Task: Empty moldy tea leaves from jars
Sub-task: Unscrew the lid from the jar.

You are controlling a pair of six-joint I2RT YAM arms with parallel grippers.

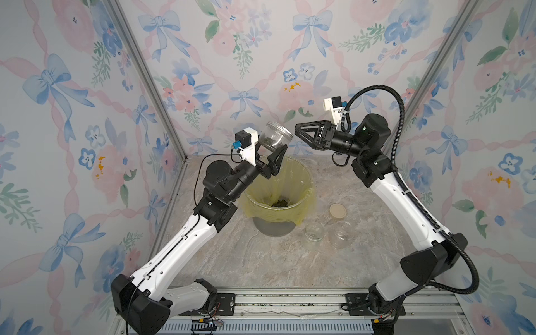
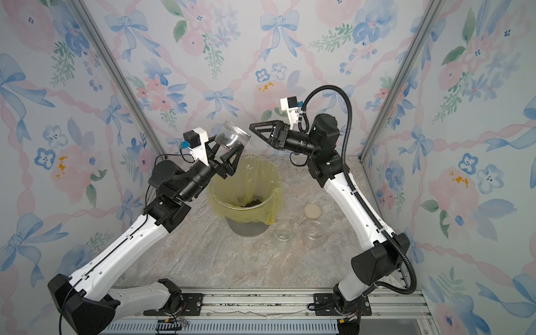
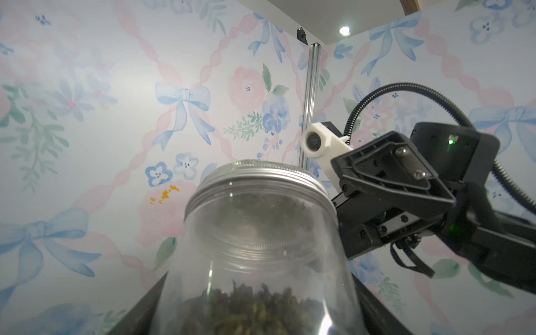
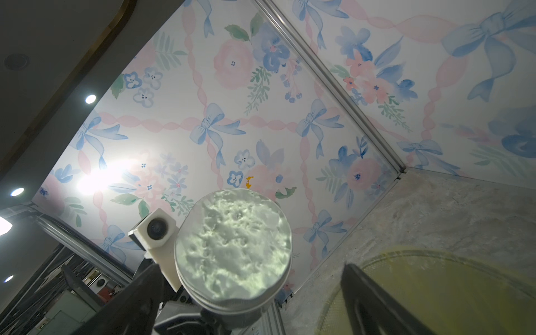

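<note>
Yellow bag, brownish-green leaves

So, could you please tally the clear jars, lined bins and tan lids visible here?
Clear jars: 3 (held jar in the left claw; two jars standing on the table)
Yellow-lined bin: 1
Tan disc lid: 1
Total: 5

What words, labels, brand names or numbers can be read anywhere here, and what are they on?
No text can be read in any view.
On the held jar: no label shows.
On the yellow-lined bin: no print.
On the tan lid: blank.
On the wallpaper: only flowers and bows.
</note>
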